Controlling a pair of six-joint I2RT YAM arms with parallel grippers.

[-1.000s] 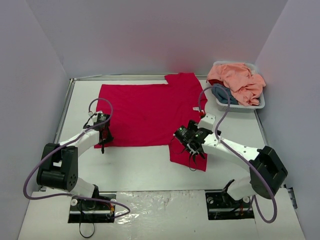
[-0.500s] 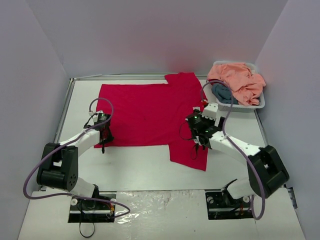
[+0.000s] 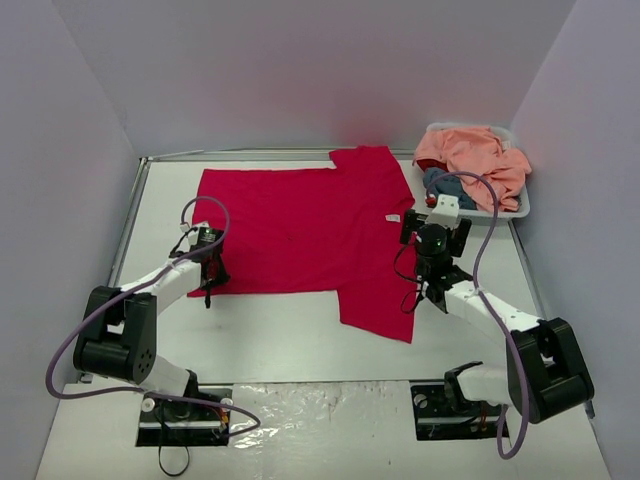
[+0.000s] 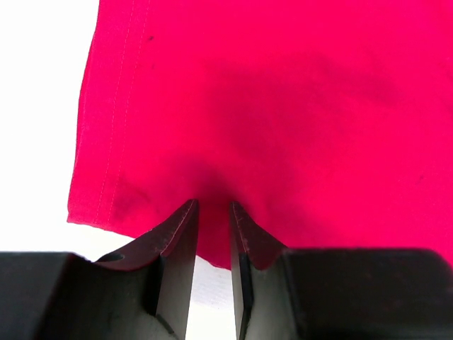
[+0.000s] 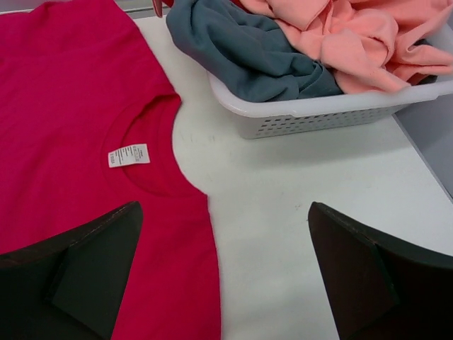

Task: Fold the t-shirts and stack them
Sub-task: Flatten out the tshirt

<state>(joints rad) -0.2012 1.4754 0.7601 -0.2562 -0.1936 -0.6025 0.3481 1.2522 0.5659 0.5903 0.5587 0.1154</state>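
While nothing is folded yet, stage: very early by my reading, with the first fold only being set up.
Shirt in hand: crimson-red short-sleeved cloth t-shirt (image 3: 300, 230), spread flat across the middle of the white counter (image 3: 280, 335). Its hem is to the left, its neck opening to the right, one sleeve far and one near.
Neck label: small white tag (image 5: 128, 154) inside the collar, on the shirt's right end.
Left jaws: drawn in to a narrow slit at the shirt's near-left hem corner, with no cloth caught between them.
Right jaws: wide apart and holding nothing, hovering over the right edge of the collar and the bare counter beside it.
Waiting shirts: crumpled peach-pink cloth t-shirt (image 5: 354, 42) heaped partly over a bunched teal-blue cloth t-shirt (image 5: 241, 49) and a dark red one. All sit in the white perforated plastic basket (image 5: 318, 117) at the far right of the counter.
Done: one shirt laid out flat; no fold and no stack to be seen.
Left to do: fold the red shirt, then lift out, spread and fold those in the basket, then pile them all.
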